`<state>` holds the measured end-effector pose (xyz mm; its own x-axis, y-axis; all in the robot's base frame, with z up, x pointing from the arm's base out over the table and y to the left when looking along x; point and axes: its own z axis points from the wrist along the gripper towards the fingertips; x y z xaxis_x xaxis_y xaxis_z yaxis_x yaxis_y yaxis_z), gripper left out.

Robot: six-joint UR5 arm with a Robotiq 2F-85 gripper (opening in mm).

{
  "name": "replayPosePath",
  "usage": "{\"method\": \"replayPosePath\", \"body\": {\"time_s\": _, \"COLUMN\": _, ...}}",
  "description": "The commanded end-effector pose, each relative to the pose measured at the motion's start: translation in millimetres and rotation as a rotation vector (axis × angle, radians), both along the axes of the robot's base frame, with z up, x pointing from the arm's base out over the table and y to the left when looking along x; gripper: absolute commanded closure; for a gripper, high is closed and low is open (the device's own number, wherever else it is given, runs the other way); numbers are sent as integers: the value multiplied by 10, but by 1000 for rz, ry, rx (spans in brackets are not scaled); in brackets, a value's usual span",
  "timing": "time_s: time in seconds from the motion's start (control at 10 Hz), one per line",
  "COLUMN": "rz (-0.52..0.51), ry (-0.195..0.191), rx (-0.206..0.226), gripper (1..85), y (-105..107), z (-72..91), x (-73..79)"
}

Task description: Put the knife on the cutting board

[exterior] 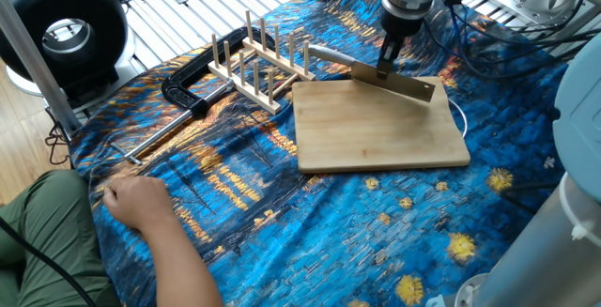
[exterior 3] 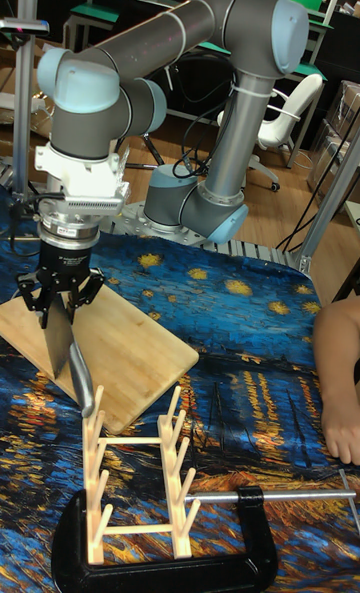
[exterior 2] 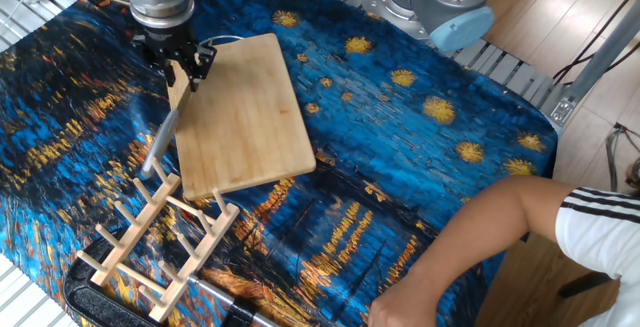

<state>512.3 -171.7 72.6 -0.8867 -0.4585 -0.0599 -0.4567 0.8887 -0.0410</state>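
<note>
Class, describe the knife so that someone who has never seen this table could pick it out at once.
Find the pale wooden cutting board on the blue starry cloth. At its far edge the gripper holds the knife, a silver cleaver. Unlike the wooden peg rack and black clamp nearby, it is all metal with a wide blade.

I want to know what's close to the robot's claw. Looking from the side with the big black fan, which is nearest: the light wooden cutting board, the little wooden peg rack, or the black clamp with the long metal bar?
From the gripper:
1. Light bamboo cutting board, just below.
2. Small wooden peg rack, to its left.
3. Black clamp with metal bar, farthest left.
</note>
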Motion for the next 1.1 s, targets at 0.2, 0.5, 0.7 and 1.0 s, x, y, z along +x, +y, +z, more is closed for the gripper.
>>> {"method": "replayPosePath", "body": {"time_s": 0.2, "rz": 41, "ry": -12, "rx": -4, "gripper": 437, "y": -32, "z": -8, "x": 20}}
{"method": "replayPosePath", "body": {"time_s": 0.5, "rz": 27, "ry": -18, "rx": -1, "gripper": 500, "y": -74, "z": -25, "x": -11}}
{"method": "replayPosePath", "body": {"time_s": 0.7, "rz": -31, "ry": -16, "rx": -15, "gripper": 817, "y": -147, "z": -17, "x": -36}}
{"method": "replayPosePath", "body": {"time_s": 1.0, "rz": -27, "ry": -18, "rx": -24, "gripper": 847, "y": -218, "z": 23, "x": -79}}
